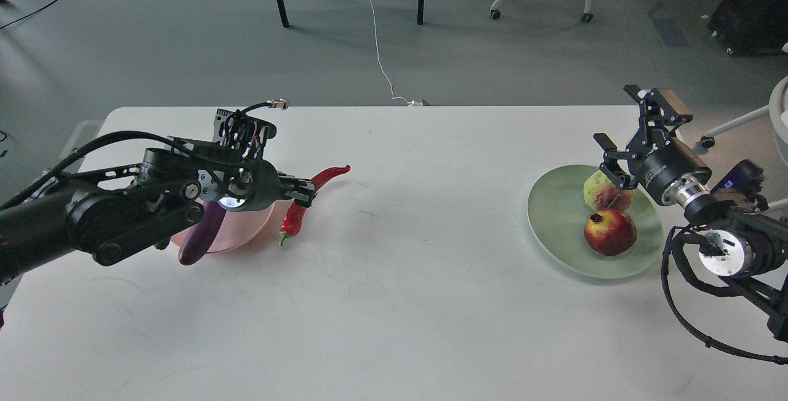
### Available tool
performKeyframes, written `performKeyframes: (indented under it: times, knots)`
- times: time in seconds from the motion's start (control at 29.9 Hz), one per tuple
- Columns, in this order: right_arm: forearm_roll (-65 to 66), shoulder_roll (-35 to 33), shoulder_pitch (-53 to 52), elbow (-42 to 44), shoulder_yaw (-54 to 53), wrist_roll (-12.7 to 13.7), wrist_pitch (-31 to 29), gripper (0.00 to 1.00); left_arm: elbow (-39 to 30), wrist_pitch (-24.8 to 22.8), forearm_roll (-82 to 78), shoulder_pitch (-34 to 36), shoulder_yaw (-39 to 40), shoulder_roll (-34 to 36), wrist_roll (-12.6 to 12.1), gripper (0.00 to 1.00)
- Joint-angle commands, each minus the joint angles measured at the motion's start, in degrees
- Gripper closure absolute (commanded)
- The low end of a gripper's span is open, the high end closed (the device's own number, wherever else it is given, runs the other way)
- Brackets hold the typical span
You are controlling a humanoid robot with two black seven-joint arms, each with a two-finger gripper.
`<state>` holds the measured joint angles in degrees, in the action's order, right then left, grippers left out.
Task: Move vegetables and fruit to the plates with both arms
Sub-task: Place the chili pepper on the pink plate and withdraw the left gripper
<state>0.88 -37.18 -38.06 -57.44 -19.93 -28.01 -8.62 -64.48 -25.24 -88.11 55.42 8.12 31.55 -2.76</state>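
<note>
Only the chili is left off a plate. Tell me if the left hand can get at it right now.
Probably yes: the left hand is already at the red chili pepper, fingers around its middle, with nothing between them; whether it grips is unclear.

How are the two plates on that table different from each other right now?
The green plate sits on the table's right side; the pink plate sits on the left, largely hidden behind the left arm. The green plate holds two round fruits, a red pomegranate and a yellow-green fruit; the pink plate has only the purple eggplant, lying over its edge. Both look round and shallow.
</note>
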Motion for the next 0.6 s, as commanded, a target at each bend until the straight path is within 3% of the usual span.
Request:
performKeyframes:
  times: [0.0, 0.2, 0.27, 0.33, 0.37, 0.57]
  knots:
    - [0.0, 0.4, 0.0, 0.1, 0.1, 0.0, 0.0, 0.01, -1.3, -0.2, 3.1, -0.1, 0.0, 6.0, -1.2, 0.91]
    - [0.1, 0.9, 0.0, 0.1, 0.1, 0.0, 0.0, 0.01, -1.3, 1.2, 3.6, -2.2, 0.0, 9.4, -1.0, 0.84]
    - [0.1, 0.9, 0.0, 0.1, 0.1, 0.0, 0.0, 0.01, -1.3, 2.8, 5.1, -3.6, 0.1, 9.1, -1.2, 0.61]
    - [0.1, 0.8, 0.0, 0.1, 0.2, 0.0, 0.0, 0.01, -1.4, 3.9, 8.2, -3.7, 0.1, 9.1, -1.1, 0.21]
    - [0.1, 0.7, 0.0, 0.1, 0.2, 0.0, 0.0, 0.01, -1.4, 3.9, 8.9, -3.7, 0.1, 9.1, -1.1, 0.14]
    - [0.1, 0.5, 0.0, 0.0, 0.2, 0.0, 0.0, 0.01, -1.4, 3.9, 9.6, -3.4, 0.7, 9.8, -0.2, 0.06]
